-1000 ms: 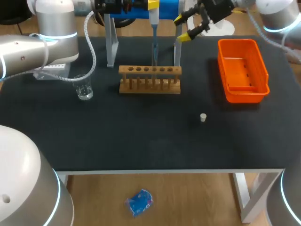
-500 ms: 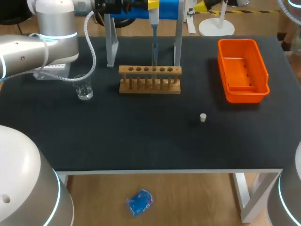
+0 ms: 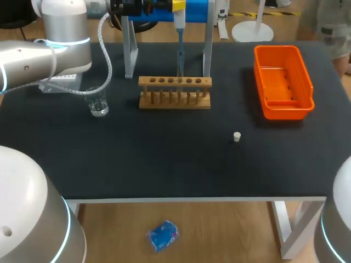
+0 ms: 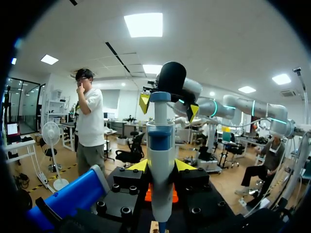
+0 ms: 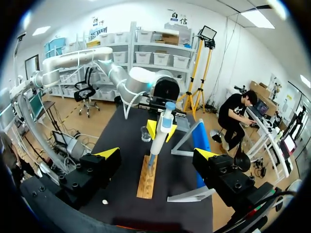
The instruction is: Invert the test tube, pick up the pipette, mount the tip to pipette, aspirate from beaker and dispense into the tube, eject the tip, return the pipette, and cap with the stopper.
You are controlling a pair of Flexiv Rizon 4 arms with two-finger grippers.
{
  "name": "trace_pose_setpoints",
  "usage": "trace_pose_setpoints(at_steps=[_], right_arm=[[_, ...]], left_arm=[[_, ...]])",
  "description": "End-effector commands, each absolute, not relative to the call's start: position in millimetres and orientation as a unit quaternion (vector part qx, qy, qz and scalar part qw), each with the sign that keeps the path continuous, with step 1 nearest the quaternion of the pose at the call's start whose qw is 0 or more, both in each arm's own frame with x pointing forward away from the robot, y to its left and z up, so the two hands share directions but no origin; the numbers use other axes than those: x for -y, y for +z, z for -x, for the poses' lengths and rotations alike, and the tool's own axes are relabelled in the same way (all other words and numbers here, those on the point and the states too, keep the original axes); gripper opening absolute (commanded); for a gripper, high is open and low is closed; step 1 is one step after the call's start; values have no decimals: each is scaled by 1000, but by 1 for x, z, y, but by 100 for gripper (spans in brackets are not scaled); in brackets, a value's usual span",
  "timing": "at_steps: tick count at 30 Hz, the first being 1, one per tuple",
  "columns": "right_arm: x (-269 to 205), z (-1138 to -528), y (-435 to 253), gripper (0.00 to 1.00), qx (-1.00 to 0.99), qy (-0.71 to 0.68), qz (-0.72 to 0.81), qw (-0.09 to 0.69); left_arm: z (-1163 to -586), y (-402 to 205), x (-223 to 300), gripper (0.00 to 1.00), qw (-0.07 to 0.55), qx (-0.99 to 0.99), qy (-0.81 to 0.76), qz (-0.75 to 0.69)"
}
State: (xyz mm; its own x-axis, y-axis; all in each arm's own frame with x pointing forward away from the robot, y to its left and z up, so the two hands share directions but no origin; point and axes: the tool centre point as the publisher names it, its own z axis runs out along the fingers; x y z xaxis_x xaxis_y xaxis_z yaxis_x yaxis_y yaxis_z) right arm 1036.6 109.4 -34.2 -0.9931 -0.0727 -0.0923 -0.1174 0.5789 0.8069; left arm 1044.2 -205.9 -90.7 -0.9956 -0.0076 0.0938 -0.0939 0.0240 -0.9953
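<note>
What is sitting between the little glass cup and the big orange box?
The wooden rack stands between the glass beaker and the orange bin, with the pipette hanging over it. The head view shows this.

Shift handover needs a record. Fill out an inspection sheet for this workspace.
Surface: black table, no damage seen.
Job's things: pipette hangs over the wooden rack; beaker stands left of the rack; stopper lies loose in front of the rack.
Clutter: orange bin at the right; metal stand behind the rack.
Pincers: left pincer shut on the pipette; right pincer open, holding nothing.
Cables: grey hose loops off the left arm above the beaker.
Surroundings: person just past the far right corner of the table; blue bag on the floor.
</note>
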Motion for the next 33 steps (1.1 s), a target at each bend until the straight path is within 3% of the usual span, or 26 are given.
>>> trace_pose_setpoints(at_steps=[1, 8, 10, 12, 13, 33], right_arm=[[-108, -1036, -33, 100, -890, 453, 54, 24], [-118, -1034, -38, 100, -878, 476, 54, 19], [-125, -1035, -36, 31, -867, 495, 54, 18], [-131, -1035, -33, 5, -861, 506, 54, 22], [-134, -1036, -32, 0, -855, 515, 58, 23], [-179, -1037, -3, 0, -748, 660, 75, 3]], left_arm=[[-1043, -90, 206, 0, 29, 716, 697, -37], [-1043, -90, 206, 0, 29, 716, 697, -37], [-1043, -90, 206, 0, 29, 716, 697, -37], [-1043, -90, 206, 0, 29, 716, 697, -37], [-1043, -90, 206, 0, 29, 716, 697, -37], [-1043, -90, 206, 0, 29, 716, 697, -37]])
